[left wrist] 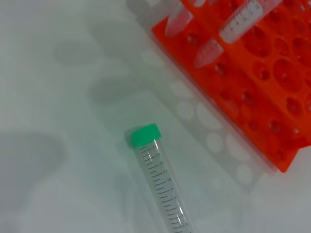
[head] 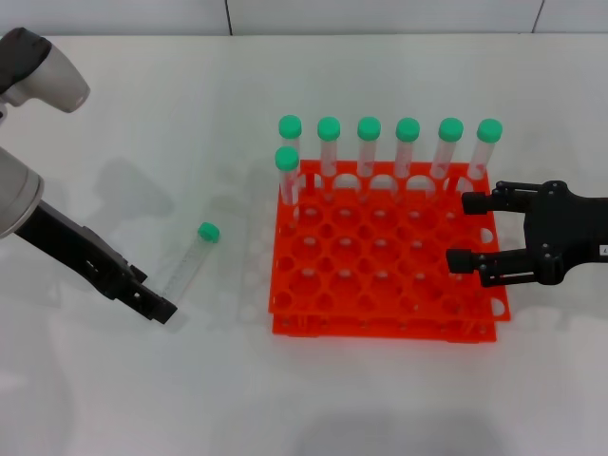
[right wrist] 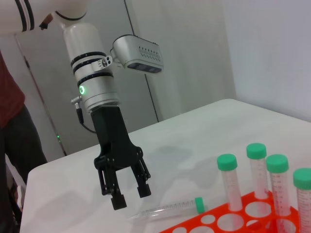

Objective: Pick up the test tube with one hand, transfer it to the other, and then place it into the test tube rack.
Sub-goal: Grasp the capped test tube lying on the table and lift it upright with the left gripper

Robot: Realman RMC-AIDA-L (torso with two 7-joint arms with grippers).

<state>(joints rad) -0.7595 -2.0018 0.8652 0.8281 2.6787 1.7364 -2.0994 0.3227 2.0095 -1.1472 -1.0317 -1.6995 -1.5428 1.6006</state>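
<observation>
The test tube (head: 189, 265) lies flat on the white table left of the rack, its green cap (head: 209, 232) pointing away from me. It shows at the lower middle of the left wrist view (left wrist: 161, 180) and shows in the right wrist view (right wrist: 165, 211). My left gripper (head: 157, 309) hangs just beside the tube's bottom end; from the right wrist its fingers (right wrist: 131, 195) stand apart with nothing between them. The orange-red test tube rack (head: 380, 285) sits at the centre. My right gripper (head: 458, 231) hovers open over the rack's right edge, holding nothing.
Several green-capped tubes (head: 408, 142) stand upright along the rack's far row, and one more (head: 287, 171) stands at the left end of the second row. In the right wrist view a wall stands behind the table's far side, and a person in dark red stands at the picture's edge (right wrist: 9, 126).
</observation>
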